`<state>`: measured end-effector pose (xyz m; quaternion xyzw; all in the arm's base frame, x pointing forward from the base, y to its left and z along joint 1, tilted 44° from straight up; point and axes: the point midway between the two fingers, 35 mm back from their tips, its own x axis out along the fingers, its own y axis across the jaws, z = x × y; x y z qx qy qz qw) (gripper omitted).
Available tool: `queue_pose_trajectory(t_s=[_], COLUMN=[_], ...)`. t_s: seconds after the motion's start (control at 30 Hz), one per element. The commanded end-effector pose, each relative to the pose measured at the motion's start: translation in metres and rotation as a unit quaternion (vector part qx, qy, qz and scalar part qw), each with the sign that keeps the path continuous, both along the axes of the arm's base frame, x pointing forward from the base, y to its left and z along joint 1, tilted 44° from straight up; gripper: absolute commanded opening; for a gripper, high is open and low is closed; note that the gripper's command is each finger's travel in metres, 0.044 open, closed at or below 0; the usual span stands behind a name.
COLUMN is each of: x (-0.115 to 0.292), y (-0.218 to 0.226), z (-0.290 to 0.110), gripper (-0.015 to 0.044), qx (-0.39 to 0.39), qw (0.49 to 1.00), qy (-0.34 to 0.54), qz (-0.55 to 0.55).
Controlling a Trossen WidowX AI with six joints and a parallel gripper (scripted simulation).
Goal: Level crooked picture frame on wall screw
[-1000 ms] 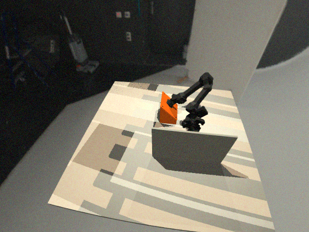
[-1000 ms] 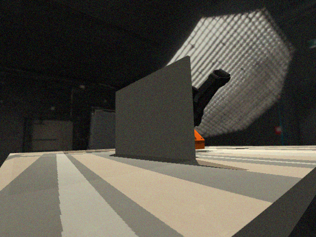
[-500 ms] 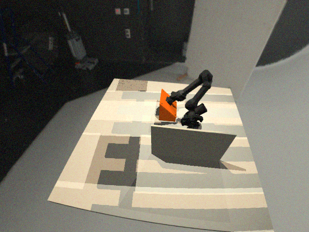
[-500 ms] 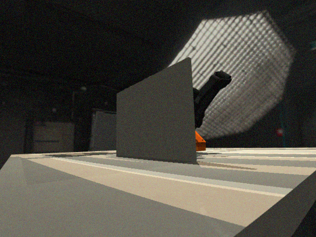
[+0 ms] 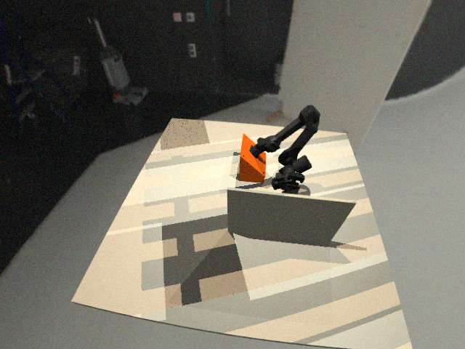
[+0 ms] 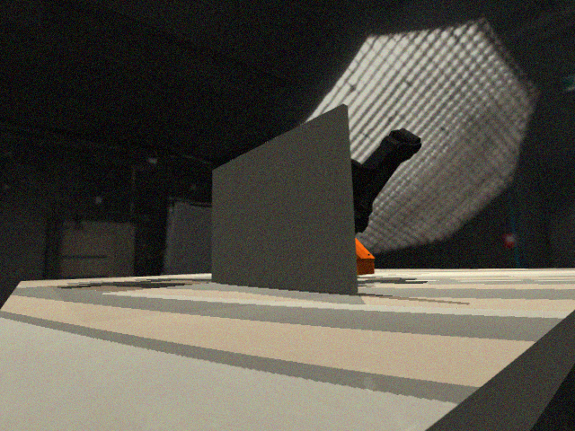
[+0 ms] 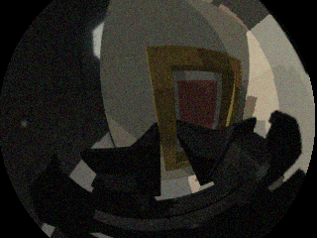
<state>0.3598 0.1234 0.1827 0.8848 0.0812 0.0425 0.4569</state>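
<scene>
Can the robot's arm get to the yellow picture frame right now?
Yes, it looks that way: the gripper appears already shut on the picture frame, jaws closed on its lower edge in the wrist view. Nothing shows between them.

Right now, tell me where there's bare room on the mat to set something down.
Free: the mat left of the grey panel and its near strip. Crowded: between panel and orange block, where the arm's base stands and the claw grips the frame.

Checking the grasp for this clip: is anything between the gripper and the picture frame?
Nothing visible. The gripper is already shut on the picture frame; in the wrist view its dark fingers overlap the frame's lower edge. The grey panel stands apart, in front of the arm's base.
</scene>
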Motion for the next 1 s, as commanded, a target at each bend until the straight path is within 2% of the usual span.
queue_pose_trajectory(t_s=[0.0, 0.97], x=[0.0000, 0.0002], y=[0.0002, -0.0014], z=[0.0002, 0.0015], gripper=[0.0000, 0.0000], qx=[0.012, 0.087], qw=[1.000, 0.996], qy=[0.003, 0.016], qz=[0.002, 0.002])
